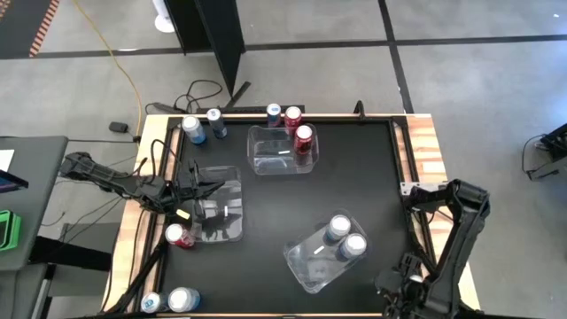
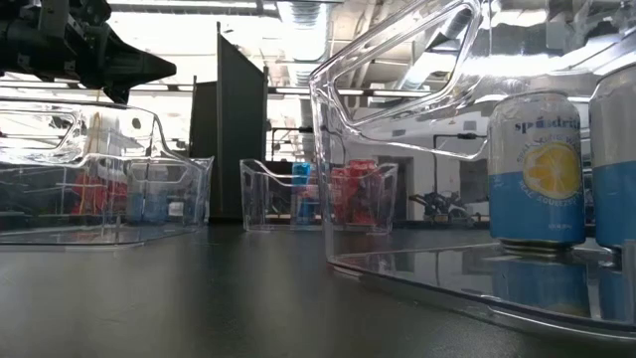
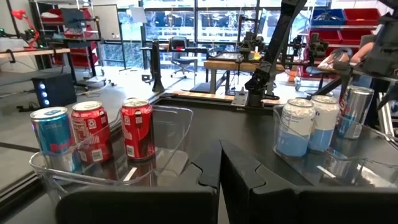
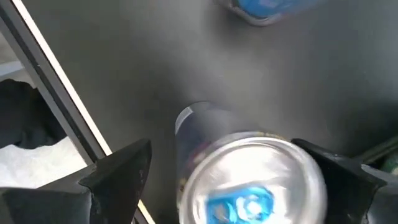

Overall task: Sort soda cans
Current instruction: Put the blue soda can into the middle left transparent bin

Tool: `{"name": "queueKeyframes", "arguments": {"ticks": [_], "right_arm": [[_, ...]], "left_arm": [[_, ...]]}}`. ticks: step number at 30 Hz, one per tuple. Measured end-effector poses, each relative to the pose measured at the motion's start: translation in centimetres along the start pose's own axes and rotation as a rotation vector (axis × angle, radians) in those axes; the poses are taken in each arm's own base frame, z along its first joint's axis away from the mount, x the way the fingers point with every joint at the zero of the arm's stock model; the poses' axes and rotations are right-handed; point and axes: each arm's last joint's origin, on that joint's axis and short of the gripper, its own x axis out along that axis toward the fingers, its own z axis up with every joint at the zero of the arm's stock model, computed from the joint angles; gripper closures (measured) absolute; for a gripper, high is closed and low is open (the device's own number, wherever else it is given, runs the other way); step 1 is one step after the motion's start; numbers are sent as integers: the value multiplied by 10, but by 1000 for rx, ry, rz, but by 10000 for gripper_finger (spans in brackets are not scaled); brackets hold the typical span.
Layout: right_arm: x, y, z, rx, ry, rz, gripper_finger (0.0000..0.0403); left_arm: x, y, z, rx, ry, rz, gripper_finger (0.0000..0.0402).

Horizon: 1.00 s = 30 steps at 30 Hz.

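Note:
My left gripper (image 1: 211, 186) hovers shut over the clear left bin (image 1: 221, 221); the low view shows it raised (image 2: 119, 62). My right gripper (image 4: 239, 168) is open at the table's near right corner, pointing down. A silver-topped can with a blue tab (image 4: 252, 183) stands between its fingers, with a gap at one finger. Two light blue cans (image 1: 338, 228) (image 1: 353, 246) stand in the near bin (image 1: 306, 266). One red can (image 1: 304, 136) stands in the far bin (image 1: 266, 159).
A red can (image 1: 292, 116) and a blue can (image 1: 274, 112) stand behind the far bin. Two more cans (image 1: 192, 129) (image 1: 215, 121) are at the far left. A red can (image 1: 177, 235) stands beside the left bin, and two cans (image 1: 152, 303) (image 1: 183, 299) sit at the near left corner.

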Motion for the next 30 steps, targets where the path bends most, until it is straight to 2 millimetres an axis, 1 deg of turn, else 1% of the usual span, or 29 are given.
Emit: {"name": "queueKeyframes", "arguments": {"ticks": [3,6,14,22,26,30], "right_arm": [[9,2,-2,-5,2,28,8],[17,4,-2,-11,3,48,24],[25,4,7,-28,19,50,92],[26,4,17,-28,115,69,165],[25,4,24,-41,123,92,167],[19,4,30,-68,121,111,167]], "left_arm": [[0,0,0,1,1,0,401],[0,0,0,1,1,0,401],[0,0,0,1,1,0,401],[0,0,0,1,3,0,401],[0,0,0,2,3,0,401],[0,0,0,2,2,0,401]]}}
